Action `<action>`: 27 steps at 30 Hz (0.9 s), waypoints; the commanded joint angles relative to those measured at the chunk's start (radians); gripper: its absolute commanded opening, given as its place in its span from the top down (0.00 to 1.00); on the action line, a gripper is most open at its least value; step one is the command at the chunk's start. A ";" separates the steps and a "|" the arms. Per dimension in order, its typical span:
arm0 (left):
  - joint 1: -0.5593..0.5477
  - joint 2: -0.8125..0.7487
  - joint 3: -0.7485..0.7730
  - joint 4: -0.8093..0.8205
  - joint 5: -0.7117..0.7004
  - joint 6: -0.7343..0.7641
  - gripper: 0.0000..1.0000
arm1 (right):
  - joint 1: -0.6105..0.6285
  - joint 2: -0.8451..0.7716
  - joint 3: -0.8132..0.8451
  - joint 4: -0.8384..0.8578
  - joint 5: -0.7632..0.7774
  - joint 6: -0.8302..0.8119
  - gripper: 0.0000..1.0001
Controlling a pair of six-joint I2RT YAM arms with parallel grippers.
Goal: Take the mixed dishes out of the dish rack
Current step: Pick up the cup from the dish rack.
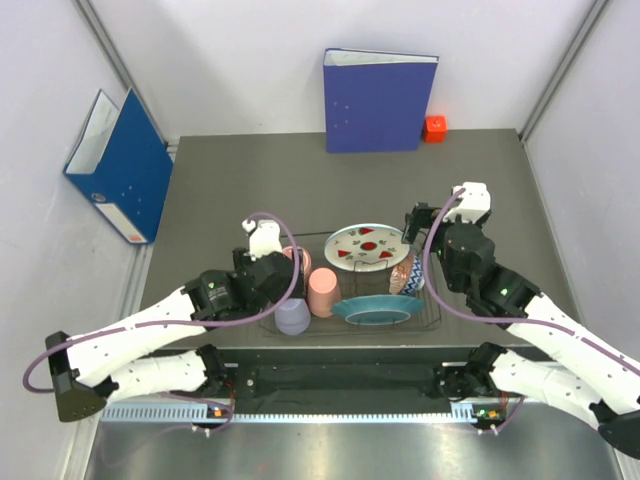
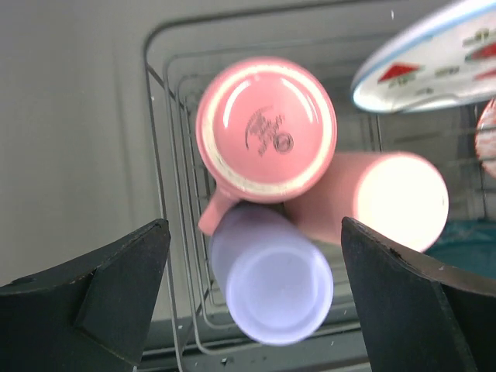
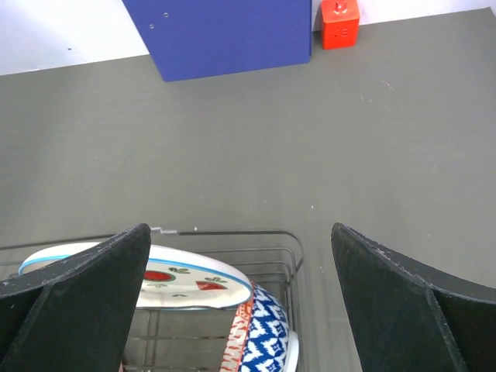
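Grey table [image 1: 250,170] is enclosed by white walls. A blue binder [image 1: 380,100] is stood at the back with a red cube [image 1: 434,128] just beside it, and a second binder [image 1: 118,170] is leaned at the left. The rack [image 2: 167,155], a dark wire basket, is set on the table near the arm bases.

The left gripper [image 2: 249,225] is held above the rack's left end with its jaws spread wide and nothing held. Between its fingers [image 2: 116,294] the lavender cup [image 2: 271,287] is seen, smooth and pale, lying in the rack. A pink cup [image 2: 266,128] is set just beyond it and touching it, its glossy base with a printed stamp turned to the camera. A second pink cup [image 2: 380,201] is lying toward the right finger.

The right gripper [image 3: 239,228] is held above the rack's right end, jaws also wide apart and empty. Below and between them the white plate [image 3: 155,271], blue-rimmed with red watermelon marks, is seen tilted. The bowl [image 3: 263,333], patterned in blue, white and red, is stood on edge beside it. The teal plate [image 1: 378,309] is laid along the rack's near side.
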 commanded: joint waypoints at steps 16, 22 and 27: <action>-0.094 0.044 -0.076 -0.037 0.035 -0.091 0.08 | 0.021 -0.012 -0.033 0.014 -0.017 0.027 0.00; -0.095 0.055 -0.102 0.000 0.057 -0.091 0.16 | 0.021 -0.023 -0.042 0.012 -0.016 0.030 0.00; -0.095 0.041 -0.077 -0.019 0.044 -0.074 0.31 | 0.019 -0.023 -0.045 0.009 -0.014 0.032 0.00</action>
